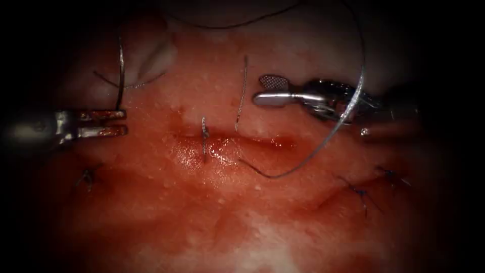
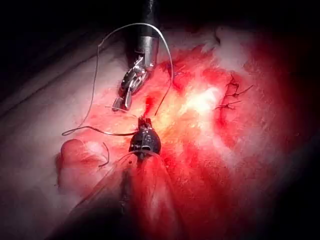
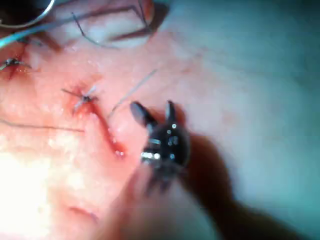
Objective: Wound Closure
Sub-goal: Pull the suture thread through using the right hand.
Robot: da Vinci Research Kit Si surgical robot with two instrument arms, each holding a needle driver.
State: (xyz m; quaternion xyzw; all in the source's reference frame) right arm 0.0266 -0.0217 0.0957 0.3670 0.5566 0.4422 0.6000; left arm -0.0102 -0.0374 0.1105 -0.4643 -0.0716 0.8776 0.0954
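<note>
Resting left of the wet red cut (image 1: 242,144) in the pale pork tissue (image 1: 212,212), the stained left tool (image 1: 124,123) was spread and empty. The thin curved steel needle (image 1: 121,71) lay at its twelve o'clock, outside the tissue. The shiny right tool (image 1: 268,90) also gaped empty. I judged that the grey looping thread (image 1: 323,146) at its six o'clock could snag it.

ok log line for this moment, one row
left end effector: open, holds nothing | right end effector: open, holds nothing | thread: loose over tissue
</note>
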